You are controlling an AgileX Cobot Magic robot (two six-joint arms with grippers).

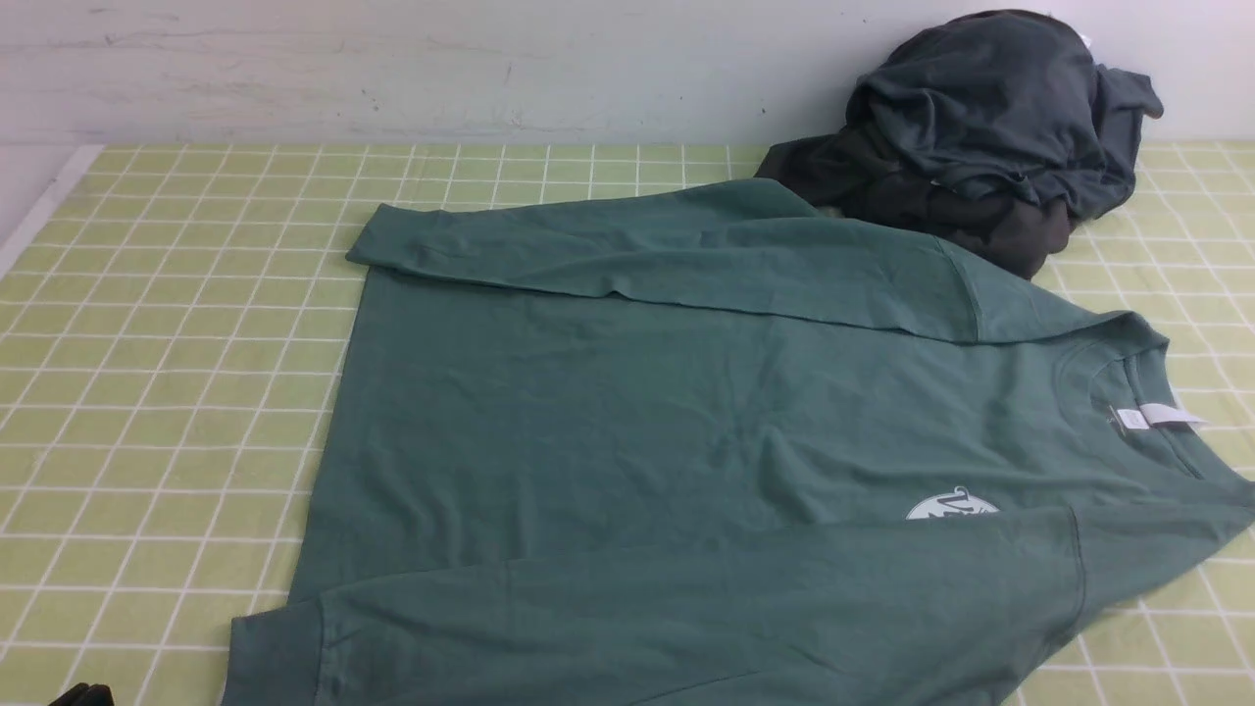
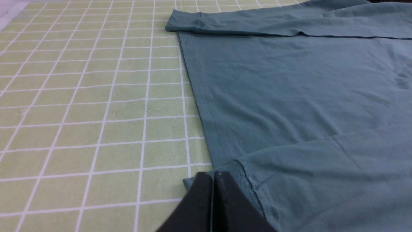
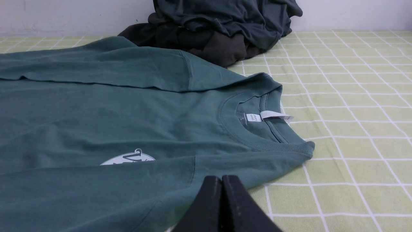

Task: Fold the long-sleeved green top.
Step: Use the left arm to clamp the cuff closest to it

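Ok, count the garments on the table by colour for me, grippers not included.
Green: 1, the long-sleeved top
Dark blue-grey: 1 visible, the upper bundle
Near-black: 1 visible, the lower bundle
Total: 3 visible; the bundles could hide more

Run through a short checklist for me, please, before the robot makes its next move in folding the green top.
1. Green top laid out on the checked surface: ok, both sleeves are turned in over the body.
2. Left gripper shut and free of cloth, ready to open: ok.
3. Right gripper shut and free of cloth, ready to open: ok.
4. Chest logo fully in view: not ok, the near sleeve partly covers it.
5. Dark garments clear of the top: cannot tell, they lie right at the far sleeve.
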